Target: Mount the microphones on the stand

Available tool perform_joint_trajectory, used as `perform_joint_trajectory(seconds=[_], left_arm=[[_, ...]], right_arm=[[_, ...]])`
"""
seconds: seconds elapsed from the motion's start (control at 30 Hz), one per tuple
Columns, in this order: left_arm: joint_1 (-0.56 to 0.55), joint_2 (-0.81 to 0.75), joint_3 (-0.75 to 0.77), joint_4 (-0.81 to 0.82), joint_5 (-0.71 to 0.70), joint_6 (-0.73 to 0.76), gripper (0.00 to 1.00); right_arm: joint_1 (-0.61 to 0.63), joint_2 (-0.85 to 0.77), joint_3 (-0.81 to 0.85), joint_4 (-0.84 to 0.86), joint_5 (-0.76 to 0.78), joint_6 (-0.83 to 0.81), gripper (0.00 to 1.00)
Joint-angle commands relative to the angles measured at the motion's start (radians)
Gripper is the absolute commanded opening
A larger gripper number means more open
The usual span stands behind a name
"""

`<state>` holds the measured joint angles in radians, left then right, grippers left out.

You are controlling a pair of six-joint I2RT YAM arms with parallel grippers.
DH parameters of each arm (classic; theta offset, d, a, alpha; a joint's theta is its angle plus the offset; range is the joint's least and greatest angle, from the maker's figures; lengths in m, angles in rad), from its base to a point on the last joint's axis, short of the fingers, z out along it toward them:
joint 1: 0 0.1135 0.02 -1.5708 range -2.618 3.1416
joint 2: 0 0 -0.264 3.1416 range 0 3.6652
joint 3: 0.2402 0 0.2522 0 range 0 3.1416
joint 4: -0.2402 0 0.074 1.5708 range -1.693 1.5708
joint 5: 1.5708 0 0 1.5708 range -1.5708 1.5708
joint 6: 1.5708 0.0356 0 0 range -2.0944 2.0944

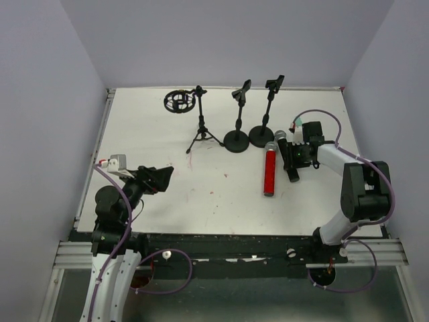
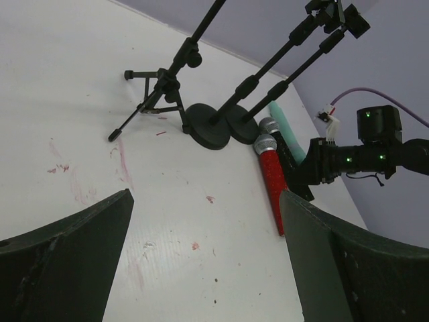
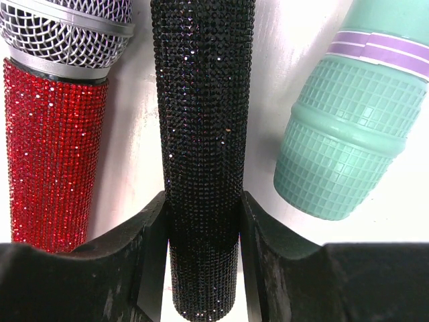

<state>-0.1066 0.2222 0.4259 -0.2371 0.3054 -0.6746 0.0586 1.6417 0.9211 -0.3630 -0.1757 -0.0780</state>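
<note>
The right pincer (image 3: pixel 203 201) straddles the black mic (image 3: pixel 203 100), 1 finger against each side of its glittery body, gripping it. The mic lies flat on the white worktop (image 1: pixel 201 194) between the red mic (image 3: pixel 53 154) and the green mic (image 3: pixel 348 134), close to both but touching neither. All 3 lie at the right, just in front of the stands (image 1: pixel 238 121). The left pincer (image 2: pixel 208 255) hangs over the worktop's left side, jaws spread wide, holding nothing and well apart from the mics.
</note>
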Motion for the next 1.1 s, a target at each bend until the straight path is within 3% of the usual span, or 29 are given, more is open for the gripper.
perform_joint_trajectory(seconds=[0.0, 0.17, 0.33, 0.5, 0.7, 0.87, 1.07], left_arm=[[0.004, -0.029, -0.012, -0.030, 0.035, -0.025, 0.98], [0.004, -0.027, -0.004, -0.010, 0.102, -0.083, 0.98], [0.002, -0.004, -0.021, 0.109, 0.260, -0.201, 0.98], [-0.037, 0.011, -0.033, 0.231, 0.328, -0.307, 0.98], [-0.266, 0.077, -0.021, 0.323, 0.197, -0.341, 0.98], [-0.451, 0.213, -0.023, 0.438, 0.069, -0.344, 0.98], [-0.637, 0.472, 0.082, 0.573, -0.067, -0.295, 0.98]], right_arm=[[0.006, -0.003, 0.021, -0.011, 0.019, 0.017, 0.20], [0.003, -0.111, 0.021, -0.008, -0.033, 0.038, 0.15], [-0.032, -0.244, 0.015, -0.007, -0.111, 0.043, 0.11], [-0.077, -0.347, 0.009, -0.037, -0.298, 0.018, 0.10], [-0.085, -0.470, -0.011, -0.105, -0.631, -0.111, 0.11], [-0.085, -0.540, -0.030, -0.160, -0.732, -0.177, 0.10], [-0.085, -0.569, -0.027, -0.273, -0.950, -0.331, 0.10]])
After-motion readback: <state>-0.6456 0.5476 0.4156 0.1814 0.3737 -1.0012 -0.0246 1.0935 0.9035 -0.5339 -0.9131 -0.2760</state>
